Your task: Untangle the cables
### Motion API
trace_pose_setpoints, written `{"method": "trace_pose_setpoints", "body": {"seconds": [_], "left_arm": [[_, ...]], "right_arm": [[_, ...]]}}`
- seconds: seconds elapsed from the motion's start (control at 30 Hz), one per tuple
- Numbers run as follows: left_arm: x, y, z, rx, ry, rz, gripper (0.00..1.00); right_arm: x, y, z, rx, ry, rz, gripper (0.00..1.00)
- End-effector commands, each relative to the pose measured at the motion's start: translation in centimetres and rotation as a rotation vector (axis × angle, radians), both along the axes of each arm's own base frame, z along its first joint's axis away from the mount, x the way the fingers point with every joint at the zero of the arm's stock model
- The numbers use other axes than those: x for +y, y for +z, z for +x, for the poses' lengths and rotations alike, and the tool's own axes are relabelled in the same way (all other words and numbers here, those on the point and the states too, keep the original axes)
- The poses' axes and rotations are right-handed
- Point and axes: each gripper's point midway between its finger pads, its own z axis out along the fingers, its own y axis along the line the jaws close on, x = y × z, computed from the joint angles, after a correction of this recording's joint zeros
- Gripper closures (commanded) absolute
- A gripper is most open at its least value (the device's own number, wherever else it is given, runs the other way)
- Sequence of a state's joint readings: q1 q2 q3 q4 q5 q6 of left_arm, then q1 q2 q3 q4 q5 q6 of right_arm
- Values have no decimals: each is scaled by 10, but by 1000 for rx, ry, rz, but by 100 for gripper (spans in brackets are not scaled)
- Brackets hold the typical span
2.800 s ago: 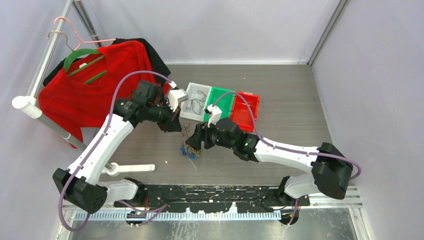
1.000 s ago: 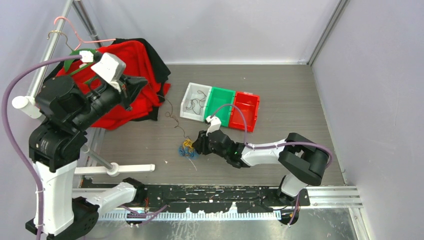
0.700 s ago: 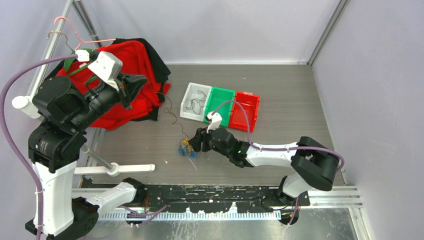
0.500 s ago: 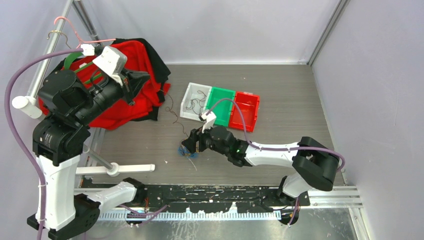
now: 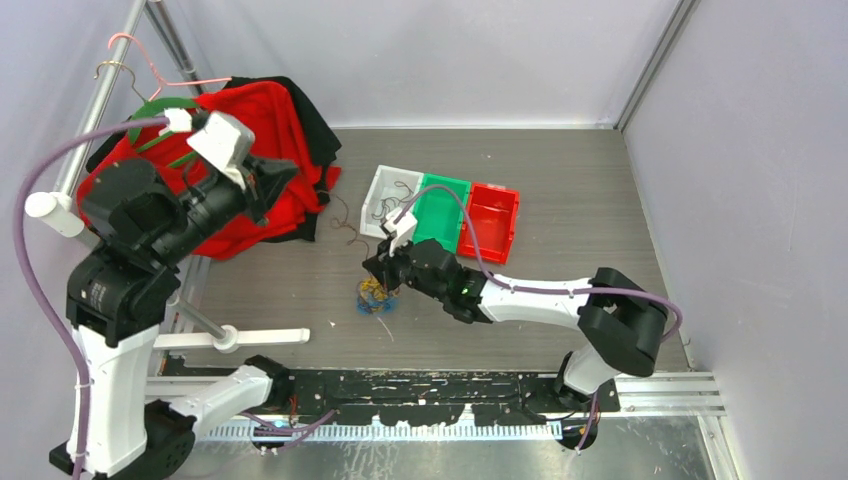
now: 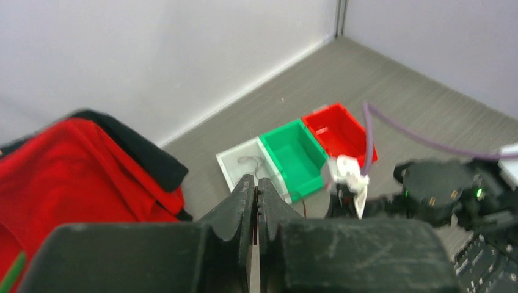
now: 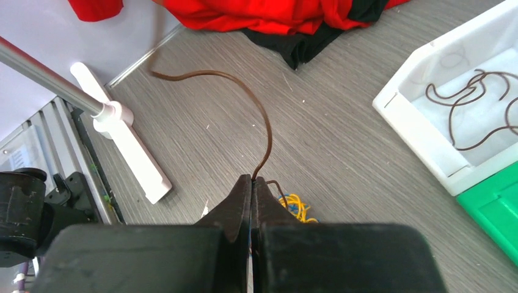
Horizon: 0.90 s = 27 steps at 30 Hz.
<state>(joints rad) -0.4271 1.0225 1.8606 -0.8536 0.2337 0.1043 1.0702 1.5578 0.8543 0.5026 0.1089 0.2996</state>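
Observation:
A small knot of yellow and blue cables (image 5: pixel 375 293) lies on the grey table, also seen in the right wrist view as the tangle (image 7: pixel 297 207). My right gripper (image 5: pixel 373 270) (image 7: pixel 252 180) hovers just above it, shut on a brown cable (image 7: pixel 259 116). That cable arcs up and left toward my left gripper. From above, the brown cable (image 5: pixel 345 228) curls slack beside the white bin. My left gripper (image 5: pixel 288 167) (image 6: pixel 255 183) is raised high over the red garment. Its jaws are pressed together with only a hairline slit, and the brown cable is held between them.
A white bin (image 5: pixel 372 205) (image 7: pixel 421 137) holds separated brown cables (image 7: pixel 470 110); green (image 5: pixel 440 212) and red (image 5: pixel 492 222) bins adjoin it. A red garment (image 5: pixel 250 125) on hangers drapes over the rack at back left. A white stand foot (image 5: pixel 265 338) lies near the front left.
My right gripper opened wide, then shut on the brown cable and moved slightly toward the bins. The cable, earlier stretched toward my left gripper, now hangs slack between both grippers.

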Motion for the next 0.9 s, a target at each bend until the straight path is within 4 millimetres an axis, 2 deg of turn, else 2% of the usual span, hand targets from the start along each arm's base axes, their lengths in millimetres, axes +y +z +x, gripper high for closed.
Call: {"method": "trace_pose_setpoints", "body": {"seconds": [0.0, 0.03, 0.07, 0.13, 0.17, 0.3, 0.43, 0.57, 0.7, 0.8, 0.87], "left_arm": [[0, -54, -1, 110, 1, 26, 92], [-3, -74, 0, 153, -8, 38, 90], [-6, -103, 2, 224, -12, 55, 85], [-13, -138, -2, 314, -51, 71, 72], [-18, -154, -5, 360, -81, 73, 69], [-38, -194, -23, 510, -200, 34, 61], [-44, -226, -36, 608, -255, 31, 56], [-47, -236, -46, 580, -312, 31, 49], [-46, -245, -54, 512, -352, 34, 48], [-40, -249, -44, 470, -277, 23, 49], [-35, -241, -33, 414, -215, -11, 49]], "right_arm": [[-2, 89, 0, -116, 14, 150, 99], [-2, 97, -4, -112, 29, 169, 99], [0, 102, -9, -99, 51, 185, 99], [1, 110, -15, -72, 69, 228, 99], [2, 114, -17, -58, 79, 254, 99], [3, 131, -25, -19, 101, 334, 99], [3, 146, -28, -9, 115, 385, 99], [4, 157, -32, 0, 131, 412, 99], [3, 175, -37, 4, 152, 459, 99], [3, 189, -40, 20, 162, 500, 99], [4, 194, -42, 38, 175, 523, 99]]}}
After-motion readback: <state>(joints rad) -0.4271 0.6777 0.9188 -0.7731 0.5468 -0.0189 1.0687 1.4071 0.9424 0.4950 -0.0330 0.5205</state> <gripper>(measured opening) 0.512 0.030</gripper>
